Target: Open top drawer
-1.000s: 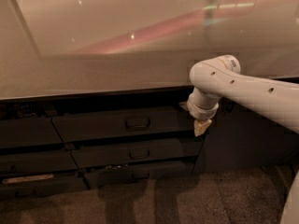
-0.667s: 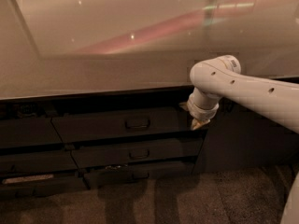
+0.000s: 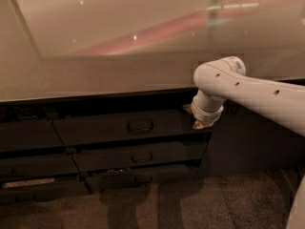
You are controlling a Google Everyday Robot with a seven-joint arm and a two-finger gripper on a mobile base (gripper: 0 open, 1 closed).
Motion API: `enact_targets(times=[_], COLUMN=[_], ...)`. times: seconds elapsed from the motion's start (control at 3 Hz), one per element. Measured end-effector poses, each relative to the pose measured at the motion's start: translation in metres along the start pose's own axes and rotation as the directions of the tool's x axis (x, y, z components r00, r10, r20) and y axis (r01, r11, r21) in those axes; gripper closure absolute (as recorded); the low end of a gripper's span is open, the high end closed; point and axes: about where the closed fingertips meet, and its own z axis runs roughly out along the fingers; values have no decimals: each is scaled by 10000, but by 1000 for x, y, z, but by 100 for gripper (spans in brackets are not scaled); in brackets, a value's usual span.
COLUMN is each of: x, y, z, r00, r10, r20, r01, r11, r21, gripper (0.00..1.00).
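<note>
**Gripper at end of top drawer front**

Gripper [image 3: 202,124] hangs below the white arm's [image 3: 248,87] wrist; whether it is spread or closed, cannot tell. It meets one end of the top drawer [image 3: 105,131]. The bar handle [image 3: 140,126] is well apart. Shorter drawers [image 3: 128,157] lie beneath, the countertop [image 3: 95,75] above.
</note>
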Motion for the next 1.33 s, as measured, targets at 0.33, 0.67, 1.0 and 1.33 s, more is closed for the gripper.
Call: enact_targets(times=[0.33,0.67,1.0,1.33], x=[0,0,0,0], y=[-1,-1,-2,-3], z=[-5,-10,-17,-24], r00=[10000,10000,10000,10000], r10=[-1,-3,-3,-2], r20=[-1,-2,-2,-3], r01=[1,3,3,2], r11=[10000,10000,10000,10000], r21=[1,3,3,3], gripper=[100,100,100,100])
